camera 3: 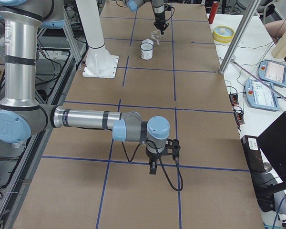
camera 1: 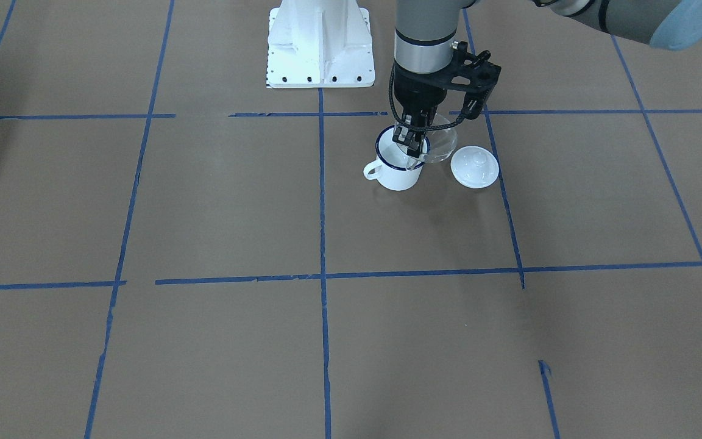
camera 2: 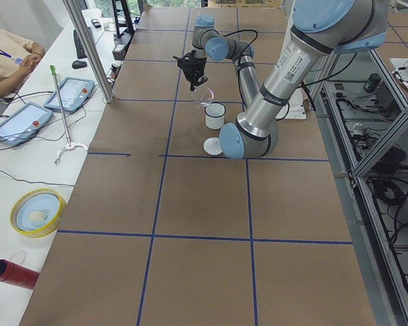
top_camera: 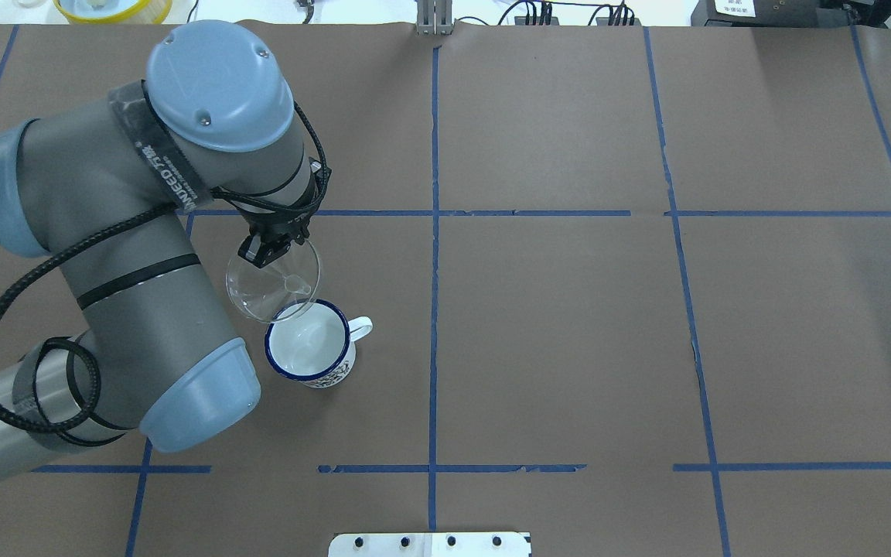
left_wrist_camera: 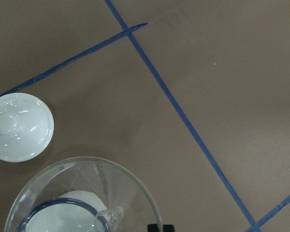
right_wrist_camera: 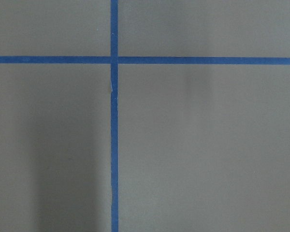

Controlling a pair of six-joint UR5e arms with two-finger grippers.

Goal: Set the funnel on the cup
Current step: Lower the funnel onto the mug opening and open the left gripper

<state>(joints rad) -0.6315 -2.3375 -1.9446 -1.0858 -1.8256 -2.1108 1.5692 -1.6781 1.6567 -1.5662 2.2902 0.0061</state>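
Observation:
The white enamel cup (top_camera: 308, 344) with a dark blue rim stands on the brown table, also seen in the front view (camera 1: 397, 167). My left gripper (top_camera: 264, 251) is shut on the rim of the clear funnel (top_camera: 274, 282) and holds it tilted just above the cup. The funnel's spout sits over the cup's edge. In the left wrist view the funnel (left_wrist_camera: 82, 193) fills the lower left, and the cup's blue rim shows through it. My right gripper (camera 3: 152, 169) hangs far from the cup, seen only in the exterior right view, so I cannot tell whether it is open or shut.
A white round knobbed lid (camera 1: 475, 166) lies on the table beside the cup, also in the left wrist view (left_wrist_camera: 20, 126). The white robot base (camera 1: 320, 42) stands behind. Blue tape lines cross the table. An operator and tablets are along the table's side (camera 2: 13, 54).

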